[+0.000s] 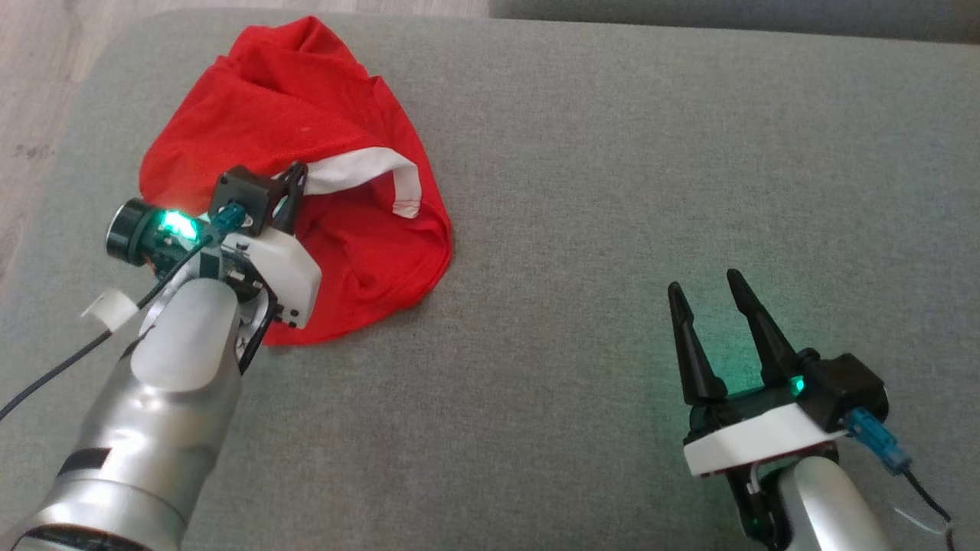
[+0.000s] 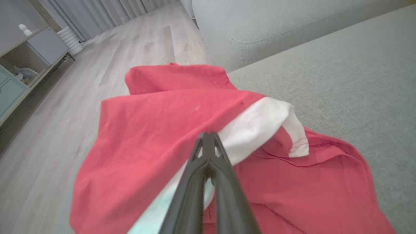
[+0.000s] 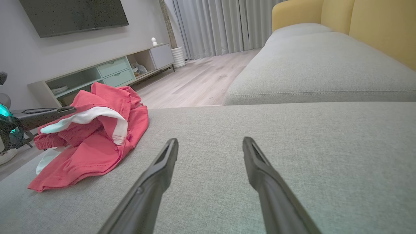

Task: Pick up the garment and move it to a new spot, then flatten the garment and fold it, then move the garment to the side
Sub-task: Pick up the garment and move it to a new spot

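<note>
Off the grey cushion (image 1: 612, 153)'s left edge ran a strip of pale wood floor (image 1: 38, 76). Over the cushion's near-left part the left arm's silver forearm reached in, a green light glowing at its wrist. The left gripper (image 1: 295, 180) pointed toward the cushion's far-left corner. Its two dark fingers were pressed together with no gap between them, pinching a fold of the garment (image 1: 306, 153). In the left wrist view the gripper (image 2: 209, 136) met the cloth right where the red fabric joins a white band (image 2: 256, 126).

The garment, red and crumpled, lay heaped on the cushion's far-left corner, close to its left edge. The white band (image 1: 360, 164) curved across its top. From the right wrist view the garment (image 3: 94, 143) rose in loose folds, and the left gripper (image 3: 65, 110) lay level across its upper part.

The cushion's middle was plain grey weave. Over its near-right part the right gripper (image 1: 705, 282) was held with its fingers spread wide apart and nothing between them, well apart from the garment. In its own wrist view the right gripper (image 3: 210, 140) framed bare cushion fabric. Beyond the cushion's far edge stood a second grey seat (image 3: 325, 65) with a yellow backrest (image 3: 357, 22).
</note>
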{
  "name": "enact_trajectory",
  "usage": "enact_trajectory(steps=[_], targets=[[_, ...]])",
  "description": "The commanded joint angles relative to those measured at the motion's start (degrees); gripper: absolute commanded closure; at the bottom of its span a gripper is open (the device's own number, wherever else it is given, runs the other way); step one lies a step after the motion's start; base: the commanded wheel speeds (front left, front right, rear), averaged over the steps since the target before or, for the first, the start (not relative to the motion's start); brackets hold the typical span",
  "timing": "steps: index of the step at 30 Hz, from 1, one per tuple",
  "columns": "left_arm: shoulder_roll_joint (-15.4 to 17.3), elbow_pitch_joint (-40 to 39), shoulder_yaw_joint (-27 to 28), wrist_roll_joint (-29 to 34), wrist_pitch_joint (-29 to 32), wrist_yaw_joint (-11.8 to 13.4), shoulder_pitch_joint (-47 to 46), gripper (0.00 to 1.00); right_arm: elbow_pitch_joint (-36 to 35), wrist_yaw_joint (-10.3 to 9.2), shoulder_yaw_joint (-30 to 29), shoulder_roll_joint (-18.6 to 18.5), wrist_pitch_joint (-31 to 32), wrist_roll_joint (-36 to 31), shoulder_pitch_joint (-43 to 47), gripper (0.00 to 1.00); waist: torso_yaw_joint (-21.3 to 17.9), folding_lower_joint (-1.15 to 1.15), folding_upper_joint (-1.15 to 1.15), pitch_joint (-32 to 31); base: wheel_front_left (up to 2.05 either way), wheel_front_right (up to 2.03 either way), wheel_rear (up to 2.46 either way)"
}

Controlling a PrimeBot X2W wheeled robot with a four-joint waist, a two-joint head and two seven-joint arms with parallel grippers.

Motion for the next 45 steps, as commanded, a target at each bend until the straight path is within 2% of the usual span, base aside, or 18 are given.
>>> enact_trajectory(steps=[1, 9, 17, 21, 29, 30, 31, 32, 33, 37, 45], targets=[[1.88, -0.89, 1.55, -0.23, -1.09, 0.56, -3.31, 1.00, -1.31, -0.04, 1.60, -0.27, -0.61, 0.03, -1.25, 0.00, 0.20, 0.00, 0.00, -0.49, 0.00, 0.00, 0.00], [1.87, -0.82, 2.33, -1.37, -7.41, 1.29, -4.51, 1.00, -0.56, -0.04, 2.19, -0.27, -0.61, 0.47, -0.57, 0.00, 0.36, 0.00, 0.00, -3.56, 0.00, 0.00, 0.00], [0.86, -6.21, 8.08, -8.37, -10.40, 2.07, -0.43, 1.00, -2.09, -0.04, 1.15, -0.27, -0.61, 1.65, 0.32, 0.00, 0.82, 0.00, 0.00, -6.16, 0.00, 0.00, 0.00], [-0.21, -11.57, 9.97, -11.45, -11.12, 2.89, 6.41, 1.00, -3.39, -0.04, 0.49, -0.27, -0.61, 2.14, 1.24, 0.00, 1.88, 0.00, 0.00, -7.85, 0.00, 0.00, 0.00], [-3.46, -24.85, 12.43, -17.42, -11.33, 6.39, 25.29, 1.00, -5.21, -0.04, 0.42, -0.27, -0.61, 2.89, 3.68, 0.00, 3.96, 0.00, 0.00, -11.46, 0.00, 0.00, 0.00], [-3.81, -26.00, 12.53, -17.83, -11.37, 6.81, 27.15, 0.85, -5.26, -0.04, 0.58, -0.27, -0.61, 2.88, 3.96, 0.00, 4.07, 0.00, 0.00, -11.74, 0.00, 0.00, 0.00], [-4.20, -26.97, 12.57, -18.16, -11.42, 7.29, 28.94, 0.65, -5.28, -0.04, 0.76, -0.27, -0.61, 2.90, 4.22, 0.00, 4.16, 0.00, 0.00, -12.07, 0.00, 0.00, 0.00], [-4.51, -27.85, 12.49, -18.32, -11.46, 7.74, 30.57, 0.12, -5.29, -0.04, 0.98, -0.27, -0.61, 2.92, 4.43, 0.00, 4.17, 0.00, 0.00, -12.29, 0.00, 0.00, 0.00], [-4.77, -28.59, 12.31, -18.30, -11.47, 8.22, 32.00, 0.00, -5.31, -0.04, 1.18, -0.27, -0.61, 2.93, 4.61, 0.00, 4.18, 0.00, 0.00, -12.52, 0.00, 0.00, 0.00], [-6.21, -31.49, 12.62, -19.17, -11.92, 9.43, 36.29, 0.00, -5.34, -0.04, 1.74, -0.27, -0.61, 3.02, 5.17, 0.00, 4.06, 0.00, 0.00, -13.07, 0.00, 0.00, 0.00], [-7.49, -32.90, 13.51, -19.11, -12.35, 9.53, 39.81, 0.00, -5.31, -0.04, 2.23, -0.27, -0.61, 3.30, 5.95, 0.00, 3.87, 0.00, 0.00, -13.89, 0.00, 0.00, 0.00]])
